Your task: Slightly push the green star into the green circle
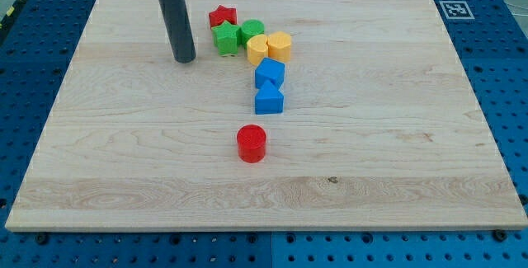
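Observation:
The green star (224, 37) sits near the view's top, touching the green circle (252, 30) on its right. My tip (184, 58) rests on the board to the left of the green star, a short gap away. A red star (222, 16) lies just above the green star, touching it.
Two yellow blocks (258, 49) (280, 45) sit right below the green circle. A blue block (269, 73) and a blue triangle (269, 100) lie below them. A red cylinder (252, 143) stands alone near the middle. The wooden board (124, 161) lies on a blue perforated table.

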You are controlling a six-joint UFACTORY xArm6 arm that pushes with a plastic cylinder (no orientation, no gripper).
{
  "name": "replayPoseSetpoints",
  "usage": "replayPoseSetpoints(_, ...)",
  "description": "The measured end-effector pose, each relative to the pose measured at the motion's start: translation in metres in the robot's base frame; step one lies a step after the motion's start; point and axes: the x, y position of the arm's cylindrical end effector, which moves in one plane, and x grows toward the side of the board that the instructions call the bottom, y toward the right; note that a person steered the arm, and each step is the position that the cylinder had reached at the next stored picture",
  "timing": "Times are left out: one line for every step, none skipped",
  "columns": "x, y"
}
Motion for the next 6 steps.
replayPoseSetpoints(-0.002, 0.006)
replayPoseSetpoints(-0.003, 0.009)
replayPoseSetpoints(-0.003, 0.011)
replayPoseSetpoints(-0.009, 0.026)
replayPoseSetpoints(-0.019, 0.027)
replayPoseSetpoints(-0.023, 0.034)
